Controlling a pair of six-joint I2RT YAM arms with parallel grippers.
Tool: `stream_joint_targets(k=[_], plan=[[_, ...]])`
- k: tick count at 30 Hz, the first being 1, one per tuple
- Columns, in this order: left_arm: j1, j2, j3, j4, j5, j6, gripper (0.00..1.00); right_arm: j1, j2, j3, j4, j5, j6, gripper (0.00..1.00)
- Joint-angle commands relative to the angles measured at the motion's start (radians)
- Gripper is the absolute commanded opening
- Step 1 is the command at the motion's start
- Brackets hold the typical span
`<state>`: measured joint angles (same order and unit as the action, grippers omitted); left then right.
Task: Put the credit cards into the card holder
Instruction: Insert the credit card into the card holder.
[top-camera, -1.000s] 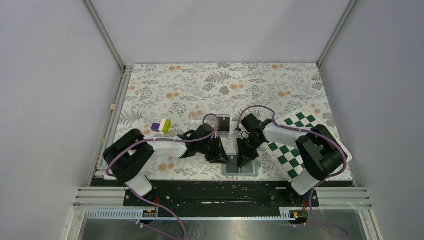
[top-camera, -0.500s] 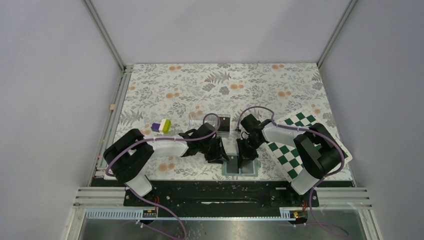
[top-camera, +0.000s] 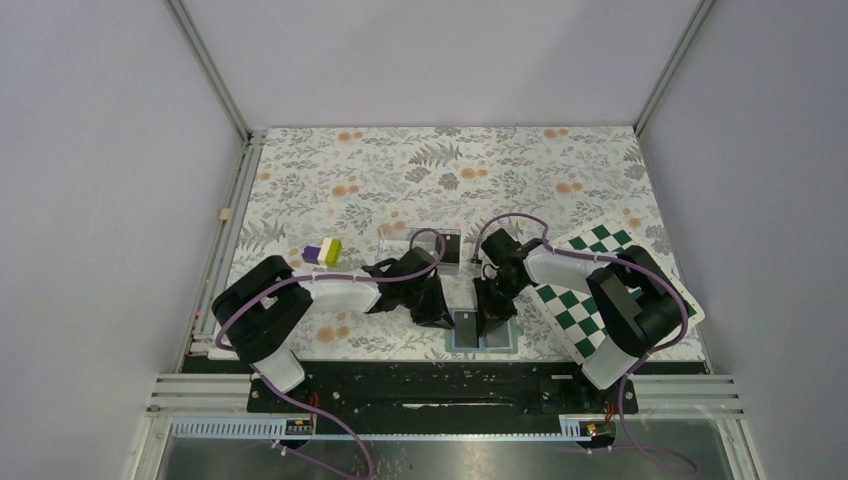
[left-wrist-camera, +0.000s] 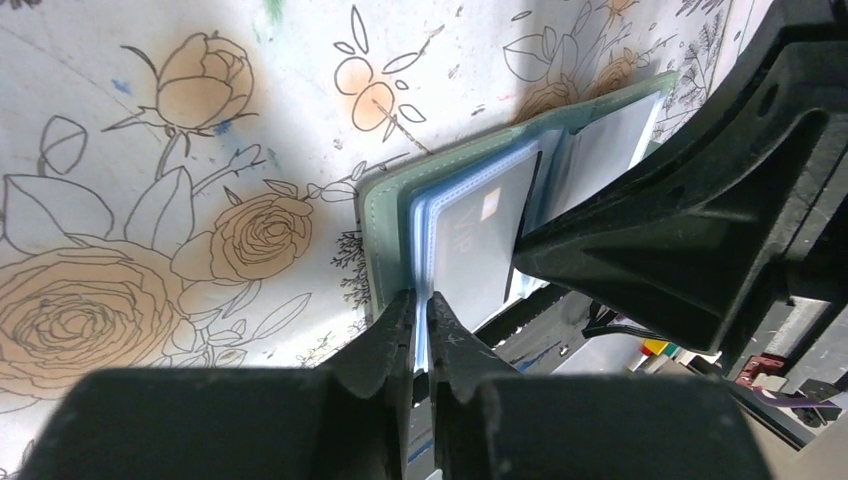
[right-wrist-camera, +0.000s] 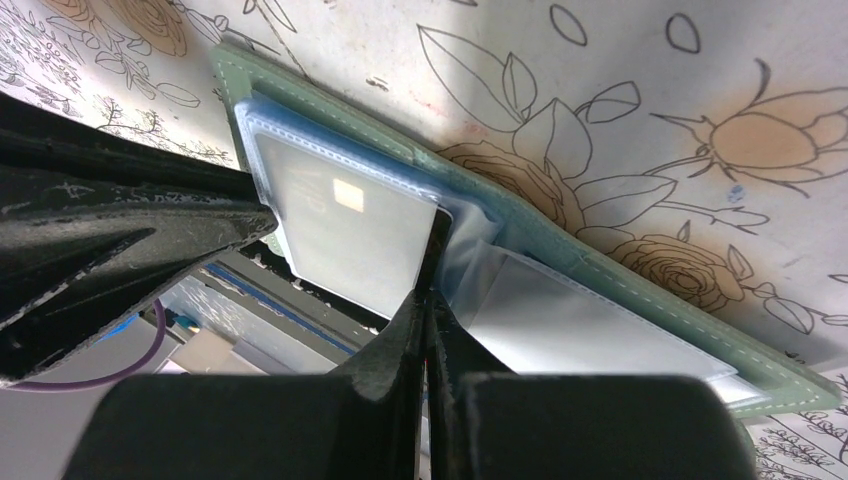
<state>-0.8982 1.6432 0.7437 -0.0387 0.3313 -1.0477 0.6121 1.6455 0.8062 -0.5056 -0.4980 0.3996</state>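
The sage-green card holder (top-camera: 497, 341) lies open at the table's near edge. It also shows in the left wrist view (left-wrist-camera: 385, 225) and the right wrist view (right-wrist-camera: 520, 215). A black credit card with a pale mark (right-wrist-camera: 340, 230) sits mostly inside its left pale blue pocket, and shows in the left wrist view too (left-wrist-camera: 470, 250). My right gripper (right-wrist-camera: 428, 292) is shut on the card's exposed black edge; from above it is over the wallet's middle (top-camera: 488, 318). My left gripper (left-wrist-camera: 420, 300) is shut on the pocket's outer edge, at the wallet's left side (top-camera: 443, 315). A second black card (top-camera: 449, 248) lies further back.
A clear acrylic box (top-camera: 400, 240) stands behind the grippers beside the second card. The green-and-white chequered board (top-camera: 590, 290) lies under my right arm. A small purple, white and green block (top-camera: 324, 252) sits at the left. The black table rail runs just below the wallet.
The left gripper has shifted slightly toward the wallet. The card now shows as a grey patch over the wallet's left half. The right gripper has hardly moved.
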Motion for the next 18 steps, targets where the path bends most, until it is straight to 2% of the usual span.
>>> stream_joint_targets(k=[1,5,8,11,15,18], plan=[[-0.016,-0.053,0.066,-0.014,-0.027,0.021,0.11,0.008,0.010,0.007,0.000,-0.012,-0.006,0.01],[-0.021,-0.068,0.088,-0.065,-0.055,0.036,0.27,0.009,0.011,0.008,-0.001,-0.014,-0.006,0.01],[-0.026,-0.072,0.101,-0.097,-0.073,0.048,0.33,0.008,0.010,0.007,0.000,-0.013,-0.005,0.01],[-0.029,-0.067,0.107,-0.104,-0.076,0.051,0.33,0.007,0.010,0.007,0.000,-0.014,-0.006,0.01],[-0.033,-0.047,0.114,-0.104,-0.071,0.054,0.26,0.007,0.014,0.007,0.000,-0.015,-0.006,0.01],[-0.032,-0.022,0.117,-0.103,-0.069,0.055,0.27,0.008,0.016,0.010,-0.001,-0.019,-0.006,0.01]])
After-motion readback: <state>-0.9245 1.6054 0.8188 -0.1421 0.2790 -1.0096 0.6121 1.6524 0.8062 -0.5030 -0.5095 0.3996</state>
